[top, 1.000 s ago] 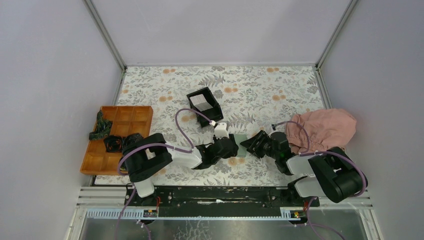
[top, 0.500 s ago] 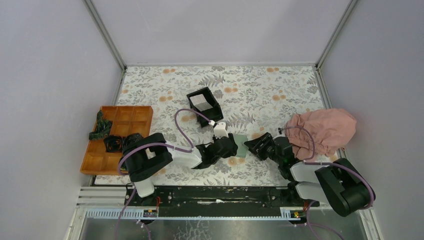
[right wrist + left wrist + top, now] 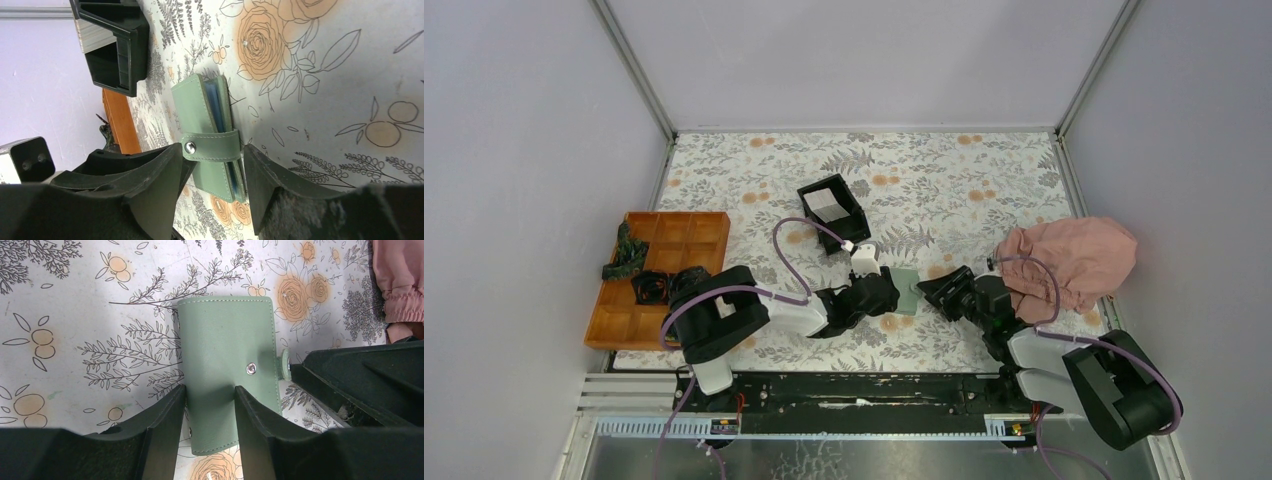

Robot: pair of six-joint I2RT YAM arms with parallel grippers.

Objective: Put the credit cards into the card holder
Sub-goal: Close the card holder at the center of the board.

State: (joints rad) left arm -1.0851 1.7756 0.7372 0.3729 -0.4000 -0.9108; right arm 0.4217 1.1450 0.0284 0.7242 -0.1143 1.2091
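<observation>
Sage-green with pale stitching round its rim, the card holder (image 3: 227,350) lies flat and shut on the floral table (image 3: 964,190), in the near half, between the two grippers. Its strap (image 3: 215,150) sticks up unfastened at the open side, off the metal snap (image 3: 189,147), and blue inner leaves show along that edge. The left gripper (image 3: 210,395) has its jaws part spread over one short end, one finger along the holder's edge and the other over its face; I cannot tell whether they press it. The right gripper (image 3: 212,152) has its jaws spread either side of the strap, not clamped. A row of pale credit cards (image 3: 827,203) sits in the black box (image 3: 809,212) farther back. Pink cloth (image 3: 1074,255) crowds the right side, and bare floral cover lies beyond the holder.
</observation>
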